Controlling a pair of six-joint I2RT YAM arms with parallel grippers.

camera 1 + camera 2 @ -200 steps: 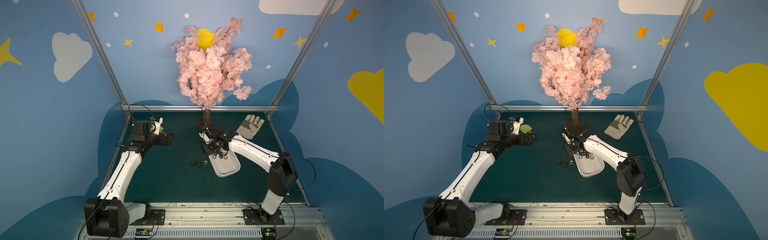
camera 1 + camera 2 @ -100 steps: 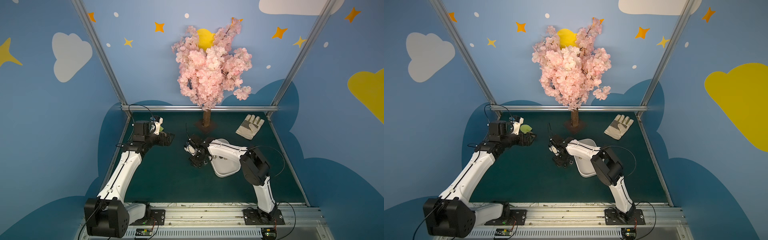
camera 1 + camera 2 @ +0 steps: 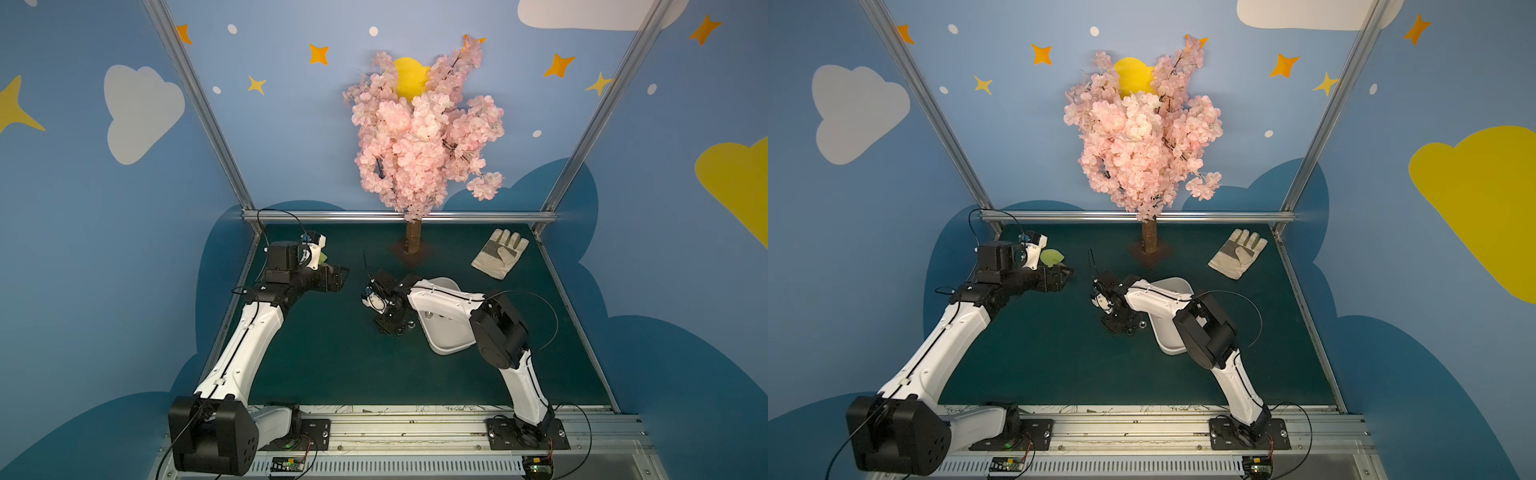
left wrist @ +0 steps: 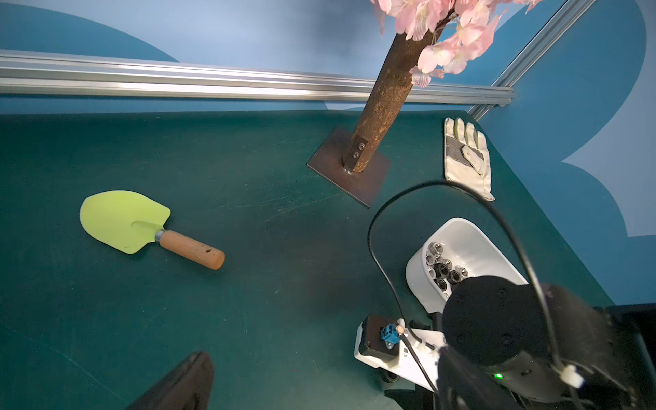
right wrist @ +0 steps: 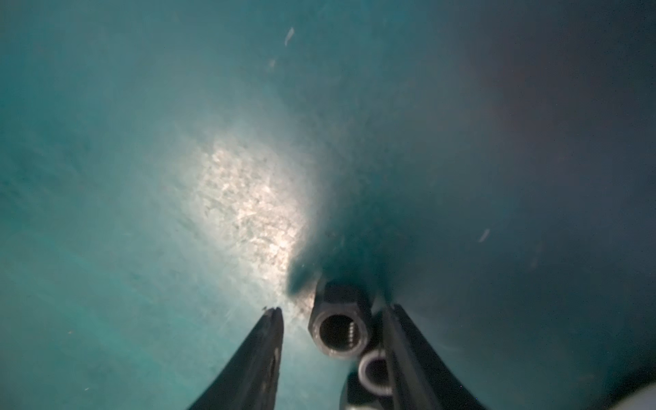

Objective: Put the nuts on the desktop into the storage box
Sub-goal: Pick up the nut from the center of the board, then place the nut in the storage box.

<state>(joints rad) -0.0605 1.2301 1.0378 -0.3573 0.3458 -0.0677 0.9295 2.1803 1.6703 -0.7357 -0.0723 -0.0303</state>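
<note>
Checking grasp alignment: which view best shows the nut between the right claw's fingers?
Right wrist view: the nut sits large inside the right claw, hex faces and bore clear. Both top views show only specks by the claw; in the left wrist view the right arm hides it.

Two arms are showing: left arm (image 3: 249,336) and right arm (image 3: 449,297). One storage box (image 3: 446,347) is sitting on the desktop (image 3: 332,365). Two loose nuts (image 3: 411,324) are lying on the desktop in both top views. The right wrist view is giving two sharp nuts (image 5: 339,330) plus a third dark shape too blurred to call. At least eight nuts (image 4: 442,269) are showing inside the storage box, the heap running behind the right arm. One glove (image 3: 498,254), one trowel (image 4: 124,220) and one blossom tree (image 3: 419,137) on one base plate (image 4: 369,181) are sitting there
</note>
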